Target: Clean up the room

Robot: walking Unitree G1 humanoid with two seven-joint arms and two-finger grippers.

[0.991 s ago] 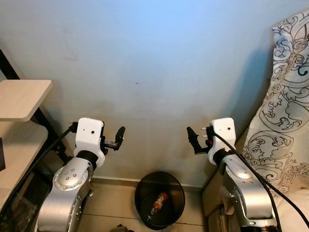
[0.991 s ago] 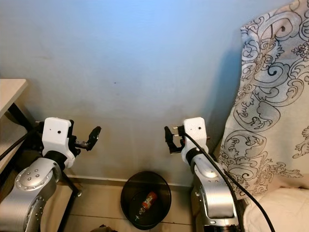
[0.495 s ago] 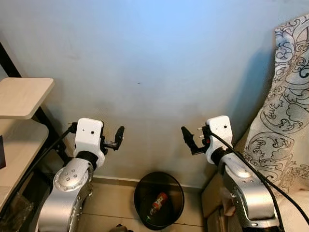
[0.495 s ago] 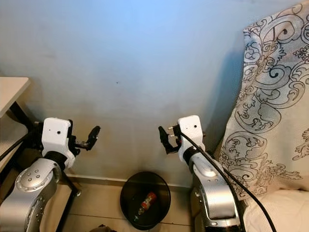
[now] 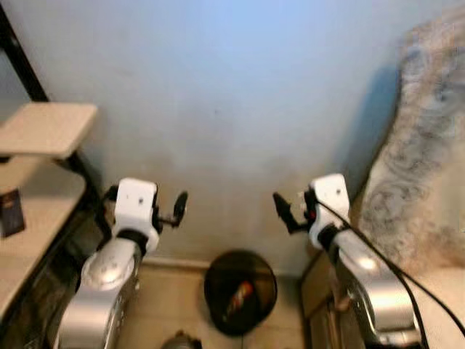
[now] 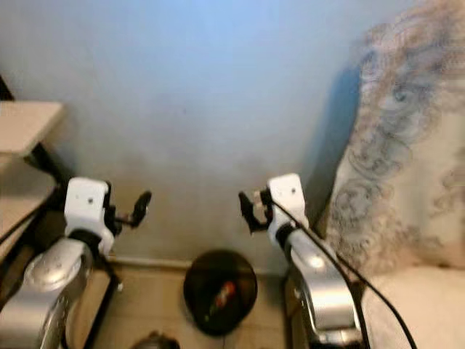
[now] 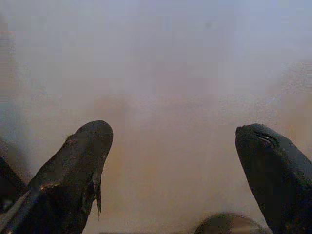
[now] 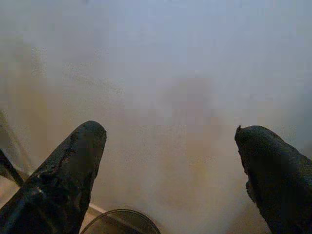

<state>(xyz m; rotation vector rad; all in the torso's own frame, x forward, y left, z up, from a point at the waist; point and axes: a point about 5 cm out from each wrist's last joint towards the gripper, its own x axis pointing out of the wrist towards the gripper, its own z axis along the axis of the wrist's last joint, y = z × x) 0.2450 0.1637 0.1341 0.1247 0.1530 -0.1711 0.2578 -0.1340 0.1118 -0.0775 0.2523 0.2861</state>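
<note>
A round black trash bin [image 5: 240, 291] stands on the floor against the pale blue wall, with a red-and-orange bottle [image 5: 238, 298] lying inside it. My left gripper [image 5: 178, 207] is held up to the left above the bin, open and holding nothing. My right gripper [image 5: 282, 211] is up on the other side, also open and holding nothing. In the left wrist view the two black fingers [image 7: 78, 165] stand wide apart before the wall, with the bin's rim [image 7: 226, 223] at the edge. The right wrist view has the same spread fingers [image 8: 68, 175] and the bin's rim [image 8: 122, 222].
A light wooden shelf unit [image 5: 47, 127] on a black frame stands at the left, with a small dark object [image 5: 11, 212] on a lower board. A patterned grey-white cloth [image 5: 421, 160] hangs at the right over a pale bed [image 6: 414, 305]. A dark thing [image 5: 178, 340] lies on the floor near my feet.
The whole picture has shifted and blurred, so the camera has moved. The right gripper edged slightly left early on. Both grippers stay open and empty.
</note>
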